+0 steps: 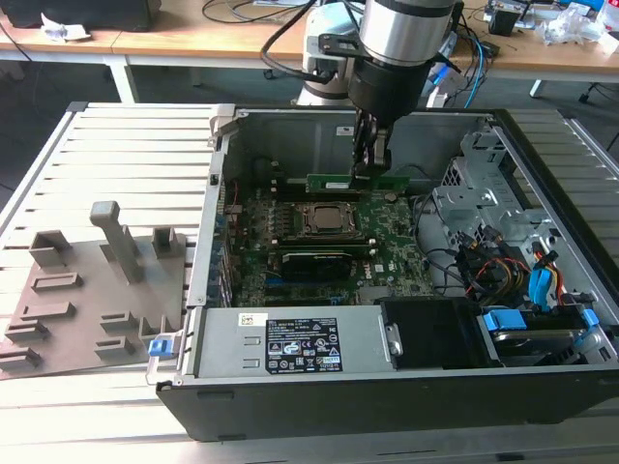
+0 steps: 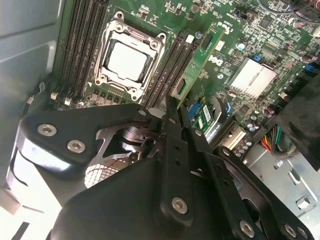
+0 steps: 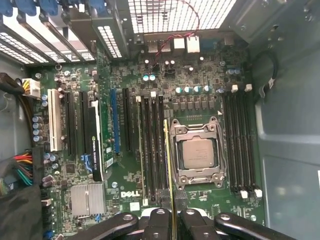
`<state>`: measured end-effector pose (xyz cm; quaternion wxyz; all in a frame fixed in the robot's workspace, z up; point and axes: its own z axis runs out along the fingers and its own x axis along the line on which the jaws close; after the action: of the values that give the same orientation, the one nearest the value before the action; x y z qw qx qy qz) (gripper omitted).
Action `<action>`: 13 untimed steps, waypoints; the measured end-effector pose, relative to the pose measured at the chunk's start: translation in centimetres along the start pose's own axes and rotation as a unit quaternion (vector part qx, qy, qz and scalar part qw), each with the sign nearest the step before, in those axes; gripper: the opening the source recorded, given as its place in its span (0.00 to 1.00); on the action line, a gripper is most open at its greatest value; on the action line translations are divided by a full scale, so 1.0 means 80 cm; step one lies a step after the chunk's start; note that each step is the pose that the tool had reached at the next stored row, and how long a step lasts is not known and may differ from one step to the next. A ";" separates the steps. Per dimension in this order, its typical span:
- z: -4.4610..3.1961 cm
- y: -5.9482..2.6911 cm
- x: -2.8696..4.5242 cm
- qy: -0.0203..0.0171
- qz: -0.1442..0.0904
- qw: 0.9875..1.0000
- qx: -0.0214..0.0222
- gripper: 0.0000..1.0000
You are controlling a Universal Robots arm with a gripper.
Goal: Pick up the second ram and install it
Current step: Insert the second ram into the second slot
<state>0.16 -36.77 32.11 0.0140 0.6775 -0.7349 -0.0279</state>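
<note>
Over the open computer case (image 1: 542, 387), the gripper (image 1: 370, 166) has its jaws clamped on the second ram (image 1: 334, 182), holding it level above the motherboard (image 1: 397, 263). Seen edge-on in the first wrist view, the stick (image 3: 169, 165) hangs between the CPU socket (image 3: 196, 153) and the memory slots (image 3: 152, 145) beside it.
</note>
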 end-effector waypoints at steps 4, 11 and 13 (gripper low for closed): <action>0.0082 0.000 0.0002 0.000 0.000 1.000 0.000 0.14; 0.0216 -0.001 0.0008 0.000 0.000 1.000 0.000 0.14; 0.0244 -0.001 0.0009 0.000 0.000 1.000 0.000 0.14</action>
<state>0.16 -36.81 30.15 0.0140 0.6775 -0.7349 -0.0279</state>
